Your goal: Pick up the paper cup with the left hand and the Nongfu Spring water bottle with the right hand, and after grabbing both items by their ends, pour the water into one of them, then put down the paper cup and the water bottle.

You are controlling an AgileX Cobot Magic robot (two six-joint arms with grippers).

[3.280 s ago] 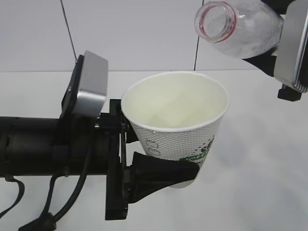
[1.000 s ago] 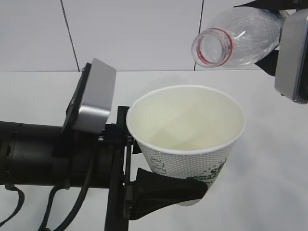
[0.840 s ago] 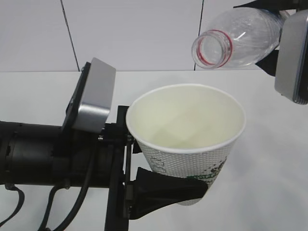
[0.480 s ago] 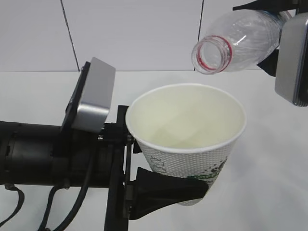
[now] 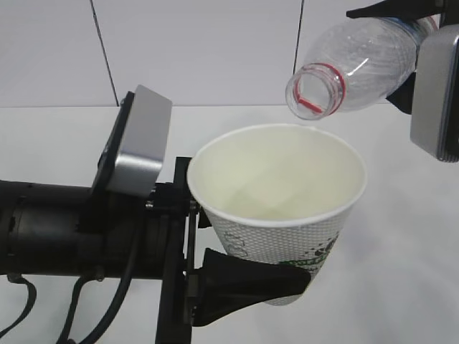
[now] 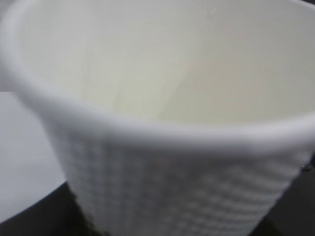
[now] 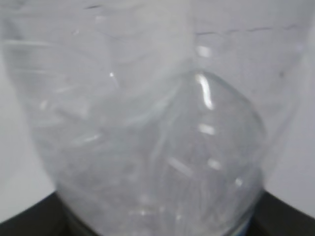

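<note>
left hand (image 5: 247,276) clamps paper cup (image 5: 280,215); right grips bottle (image 5: 358,61).

Even bright diffuse light, faint shadows; exterior sharp; both wrist views blurred, too close.

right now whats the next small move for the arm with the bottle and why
Probably tip the bottle a little further, mouth down. It is held tilted by the right gripper, with its open mouth above the far rim of the cup, which the left gripper holds upright. No stream shows between them, and I cannot tell whether the cup holds any water.
</note>
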